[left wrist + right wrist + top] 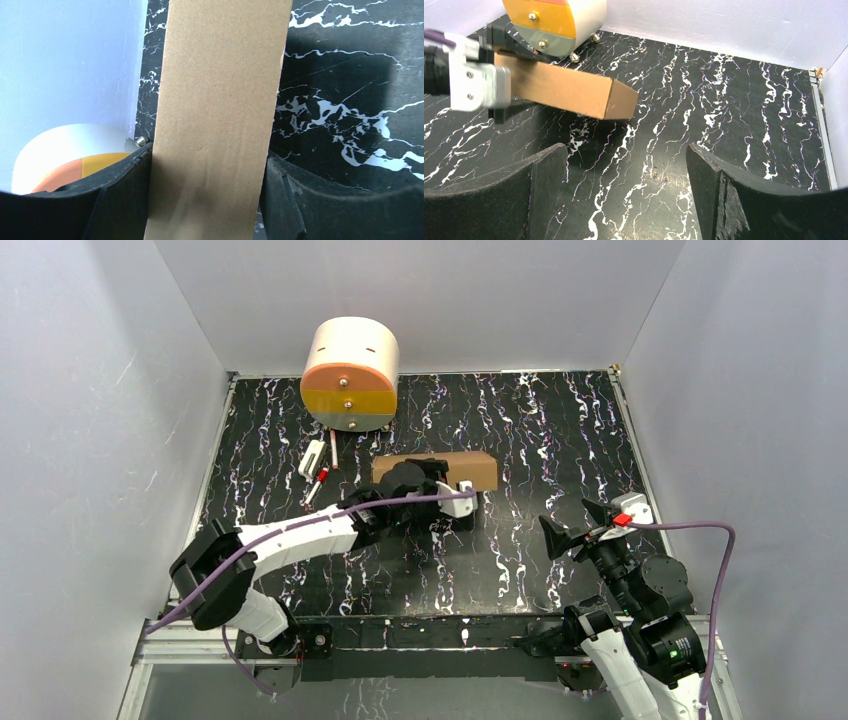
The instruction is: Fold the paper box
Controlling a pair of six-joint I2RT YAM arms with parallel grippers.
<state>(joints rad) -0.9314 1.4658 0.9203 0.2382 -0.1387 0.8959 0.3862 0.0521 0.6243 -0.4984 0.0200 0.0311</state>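
Slippage is the main risk: the left gripper [207,200] pinches the paper box [470,468] across its narrow width near the middle of its length, mid-table near the cream cylinder [350,375], so the free ends could swing or sag. The right gripper [572,522] hangs wide open, well apart, lending no support; squeezing harder could crush the cardboard.

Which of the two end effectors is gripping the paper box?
The left end effector, shut on the paper box. The right end effector is open and empty, standing apart from the box above the table.
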